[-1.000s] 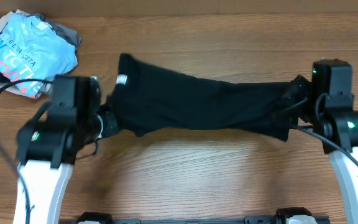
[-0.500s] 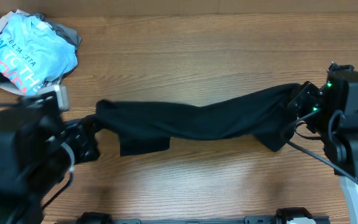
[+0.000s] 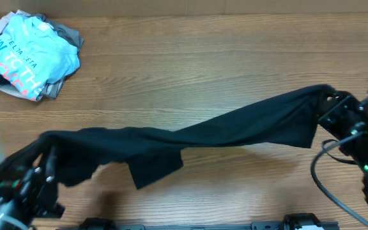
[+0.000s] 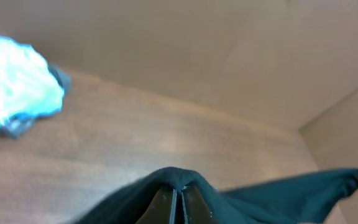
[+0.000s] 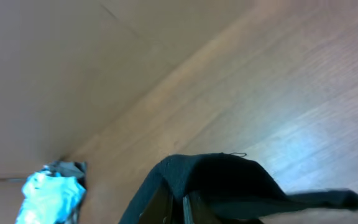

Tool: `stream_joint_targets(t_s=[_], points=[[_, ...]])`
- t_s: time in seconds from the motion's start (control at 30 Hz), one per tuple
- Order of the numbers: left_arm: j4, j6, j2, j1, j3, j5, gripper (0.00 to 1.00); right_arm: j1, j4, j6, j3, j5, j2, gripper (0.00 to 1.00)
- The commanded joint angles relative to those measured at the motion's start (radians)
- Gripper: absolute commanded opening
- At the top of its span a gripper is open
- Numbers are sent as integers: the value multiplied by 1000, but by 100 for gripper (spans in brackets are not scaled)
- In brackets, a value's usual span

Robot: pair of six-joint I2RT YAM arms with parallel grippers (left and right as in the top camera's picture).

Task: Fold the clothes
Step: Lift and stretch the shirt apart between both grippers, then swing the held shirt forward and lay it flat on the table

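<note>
The clothes, a plain black T-shirt [image 3: 197,137], hang stretched in a long band across the table between my two grippers. At the lower left my left gripper [image 3: 51,160] is shut on one end, and black cloth drapes over its closed fingertips [image 4: 180,190] in the left wrist view. At the right my right gripper [image 3: 329,102] is shut on the other end, which sits higher in the overhead view. Black fabric [image 5: 229,177] covers its fingers in the right wrist view. A loose flap [image 3: 155,167] hangs below the band.
A pile with a light blue T-shirt [image 3: 27,57] with pink and white lettering and grey garments lies at the back left corner of the wooden table [image 3: 190,64]. Cardboard walls [image 4: 197,50] stand behind the table.
Both arms have lifted the shirt higher and pulled it out longer. The left gripper moved up and left, the right one went right. The shirt now hangs stretched and slanted.
</note>
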State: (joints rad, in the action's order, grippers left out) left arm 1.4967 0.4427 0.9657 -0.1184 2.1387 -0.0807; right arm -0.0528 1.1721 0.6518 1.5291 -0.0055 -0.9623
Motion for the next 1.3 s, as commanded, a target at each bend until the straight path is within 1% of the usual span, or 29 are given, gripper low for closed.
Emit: stream_joint_targets(t_s=[0.0,0.07,0.17,0.27,0.37,0.47,0.6,0.7,0.73,0.77,0.8,0.83,0.87,0.9,0.97,1.1,1.2,1.27], points=[[-12,10,-1,-6,33,117,4,4,-9,13,56,-18,9,4],[-13,31,30,-6,29,184,4,4,-17,58,56,-22,-3,4],[-14,34,104,-6,24,240,4,4,-19,86,56,-23,-45,4],[-23,33,212,-6,24,262,4,4,-35,86,56,-23,-120,4],[-56,32,356,-6,24,276,4,4,-66,86,56,-23,-223,4],[-144,18,524,-6,24,303,4,4,-142,86,55,-23,-364,4],[-314,-46,764,-4,24,309,4,4,-257,84,55,-23,-537,4],[-408,-82,912,-5,24,309,4,4,-310,82,55,-19,-632,4],[-428,-86,957,-5,24,309,5,4,-321,81,55,-10,-657,6],[-441,-88,998,-5,24,308,9,4,-327,77,55,1,-675,17],[-447,-89,1027,-5,24,309,26,4,-329,64,55,10,-691,33],[-448,-98,1058,-5,24,308,57,4,-330,39,55,11,-702,62],[-445,-114,1076,-5,24,304,100,4,-330,3,55,11,-709,90],[-436,-131,1093,-5,24,293,100,4,-326,-33,55,11,-712,100],[-413,-133,1102,-5,24,288,100,4,-310,-85,55,15,-711,100],[-338,-132,1078,-6,47,247,100,4,-265,-87,56,26,-700,100],[-224,-132,1042,-6,89,157,100,4,-239,-90,56,-16,-695,100],[-149,-133,1018,-6,97,99,100,4,-231,-135,56,-58,-696,100]])
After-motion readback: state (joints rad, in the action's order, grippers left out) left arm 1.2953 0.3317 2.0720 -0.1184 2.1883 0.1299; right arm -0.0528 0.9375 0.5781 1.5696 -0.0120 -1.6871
